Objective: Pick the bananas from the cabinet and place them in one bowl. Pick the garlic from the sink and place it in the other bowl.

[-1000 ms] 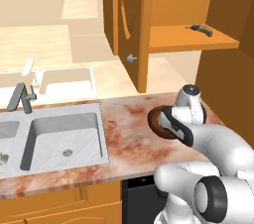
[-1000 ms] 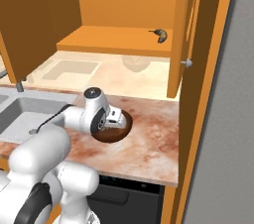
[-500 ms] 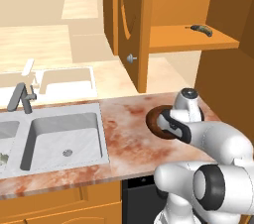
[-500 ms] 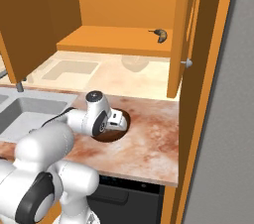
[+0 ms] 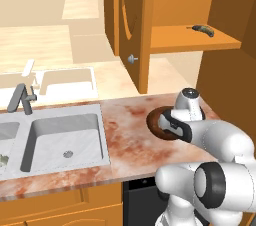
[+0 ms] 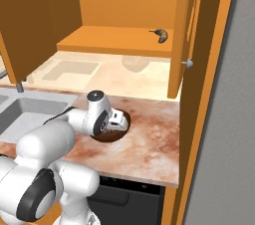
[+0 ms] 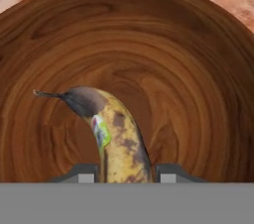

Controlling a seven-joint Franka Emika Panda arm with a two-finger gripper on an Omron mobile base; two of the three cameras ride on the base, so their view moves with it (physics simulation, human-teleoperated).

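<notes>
The arm folds low over the tabletop (image 5: 125,140), elbow bulging in the foreground, wrist bent down so the hand dips into a dark wooden bowl (image 7: 198,69) on the marbled surface right of the sink (image 5: 60,135). From the hand camera, the fingers (image 7: 88,174) are pinching a banana (image 7: 116,141), yellow with brown spots and a small sticker, its dark stem end pointing out over the bowl's ringed inside. Whether it touches the wood, I cannot tell. From either side, the white wrist covers most of the bowl, leaving a dark crescent of rim. Up on the cabinet (image 6: 119,40) shelf, doors open, lies another small dark banana (image 6: 161,35). A pale speck in the left basin, cut off by the edge, could be the garlic (image 5: 3,159); too small to say. The bowl's reflection shows faintly below the shelf.
</notes>
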